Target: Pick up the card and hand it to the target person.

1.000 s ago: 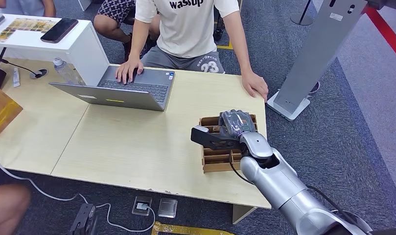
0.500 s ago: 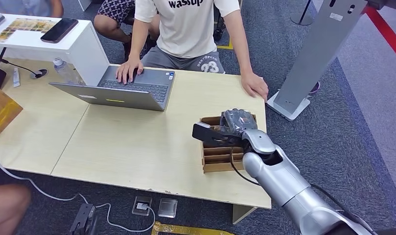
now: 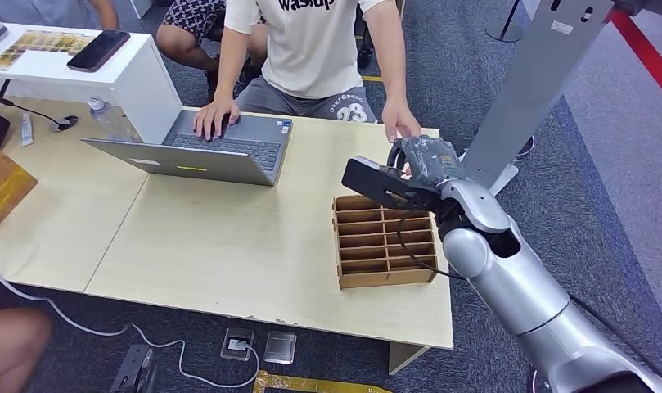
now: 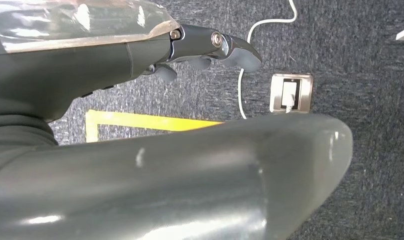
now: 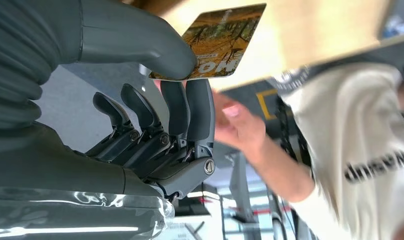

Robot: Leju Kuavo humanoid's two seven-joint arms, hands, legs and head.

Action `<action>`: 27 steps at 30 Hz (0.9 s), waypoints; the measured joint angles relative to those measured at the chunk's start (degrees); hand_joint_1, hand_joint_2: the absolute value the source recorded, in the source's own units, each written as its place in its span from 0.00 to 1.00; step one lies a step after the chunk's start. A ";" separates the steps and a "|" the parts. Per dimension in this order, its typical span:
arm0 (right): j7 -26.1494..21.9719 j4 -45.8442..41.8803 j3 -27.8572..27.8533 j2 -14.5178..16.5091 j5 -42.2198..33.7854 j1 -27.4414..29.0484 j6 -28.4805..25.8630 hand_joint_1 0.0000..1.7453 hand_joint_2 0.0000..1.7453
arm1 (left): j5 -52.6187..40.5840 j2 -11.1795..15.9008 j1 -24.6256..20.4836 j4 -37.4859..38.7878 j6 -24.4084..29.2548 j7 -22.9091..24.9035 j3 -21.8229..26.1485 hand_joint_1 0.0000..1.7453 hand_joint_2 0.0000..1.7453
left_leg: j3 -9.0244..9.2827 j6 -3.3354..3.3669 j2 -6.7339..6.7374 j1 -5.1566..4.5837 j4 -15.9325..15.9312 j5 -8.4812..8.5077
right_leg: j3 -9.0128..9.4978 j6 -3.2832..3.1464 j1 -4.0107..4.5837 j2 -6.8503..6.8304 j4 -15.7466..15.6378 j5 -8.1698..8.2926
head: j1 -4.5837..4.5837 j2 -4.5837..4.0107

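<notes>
The right hand (image 3: 421, 168) pinches a thin rectangular card printed with an orange-brown forest picture (image 5: 217, 42) between thumb and fingers, raised above the far edge of the brown wooden slotted organiser box (image 3: 383, 241) on the pale wood worktop (image 3: 229, 237). Just beyond the card, the hand of the person in a cream T-shirt (image 3: 399, 123) reaches toward it. The left hand (image 4: 209, 47) hangs over grey carpet, fingers curled loosely, holding nothing.

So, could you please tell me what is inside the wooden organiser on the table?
The organiser's visible slots look empty; its far right corner is hidden behind the right hand, which holds the card.
</notes>
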 joint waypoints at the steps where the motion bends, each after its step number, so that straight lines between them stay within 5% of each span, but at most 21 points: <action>1: -0.22 -1.13 -0.33 -0.28 0.22 -0.02 -0.88 0.91 1.00 | 0.02 0.01 0.03 0.00 -0.04 -0.03 0.01 0.00 0.00 | 0.00 0.00 0.00 0.00 0.00 0.00 | 0.00 0.00 0.00 0.00 0.00 0.00 | -0.01 0.00; 13: -11.53 -5.11 -3.49 -0.97 5.20 1.86 -17.37 0.91 1.00 | 0.17 0.02 -0.05 0.00 -0.26 -0.64 0.05 0.00 0.00 | -0.01 0.00 -0.01 0.00 0.00 0.00 | 0.00 0.00 0.00 -0.01 0.00 0.00 | 0.03 0.00; 23: -14.05 -2.70 -4.95 -0.97 4.92 4.42 -20.01 0.91 1.00 | -0.21 0.02 -0.19 0.00 -0.26 -0.76 0.05 0.00 0.00 | -0.04 0.00 -0.02 0.00 0.00 0.00 | -0.02 0.00 0.00 -0.01 0.00 0.00 | 0.02 0.00; 27: -14.35 -2.44 -5.68 -1.01 3.22 5.62 -20.13 0.00 1.00 | -0.34 0.02 -0.11 0.00 -0.30 -1.03 0.05 0.00 1.00 | -0.06 0.00 -0.02 0.00 0.00 0.00 | -0.04 0.00 0.00 -0.01 0.00 0.00 | 0.02 0.00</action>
